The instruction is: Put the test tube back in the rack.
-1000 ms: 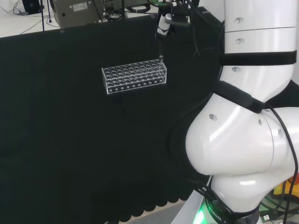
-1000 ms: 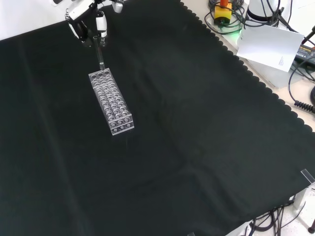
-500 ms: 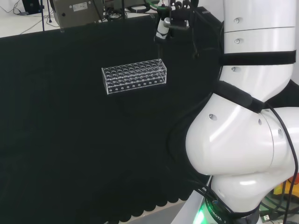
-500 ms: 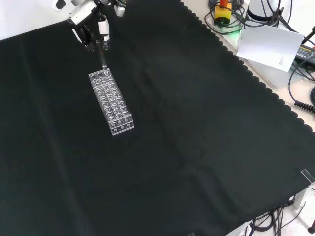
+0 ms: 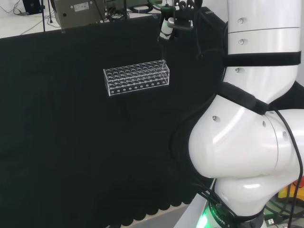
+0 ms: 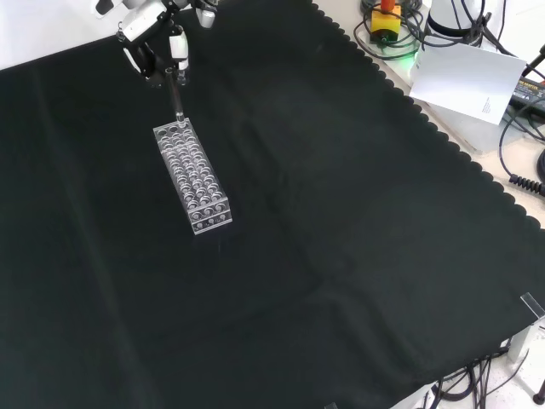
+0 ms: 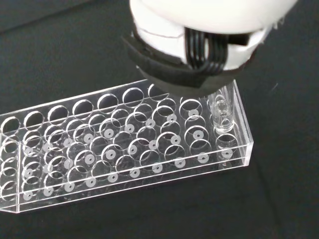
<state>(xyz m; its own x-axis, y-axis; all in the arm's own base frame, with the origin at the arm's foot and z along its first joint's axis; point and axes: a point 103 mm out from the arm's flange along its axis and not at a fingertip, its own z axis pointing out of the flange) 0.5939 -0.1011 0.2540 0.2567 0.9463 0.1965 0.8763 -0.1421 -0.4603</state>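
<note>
So the hand [image 6: 157, 47] is up at the top left of the front view, fingers curled around the top of the tube [image 6: 177, 100], holding it upright. The tube is clear and thin, so it's kinda hard to make out, but you can follow it running down from the fingers to the far end of the rack [image 6: 192, 176].

In the wrist view it's much easier: the tube [image 7: 222, 112] has its lower end in a hole in the end column of the rack [image 7: 124, 149], right by the short end wall. It looks only partly in, with most of its length above the top plate. How deep the tip sits, I honestly can't tell through all that clear plastic. The blurry white and black part of the hand [image 7: 199, 45] sits right over it.

In the head view the hand [image 5: 173, 21] is above the right end of the rack [image 5: 137, 78], by the white arm links. The rack is a clear block of round holes sitting flat on the black cloth [image 6: 341, 213] of the bench, and the other holes I can see look empty.
</note>
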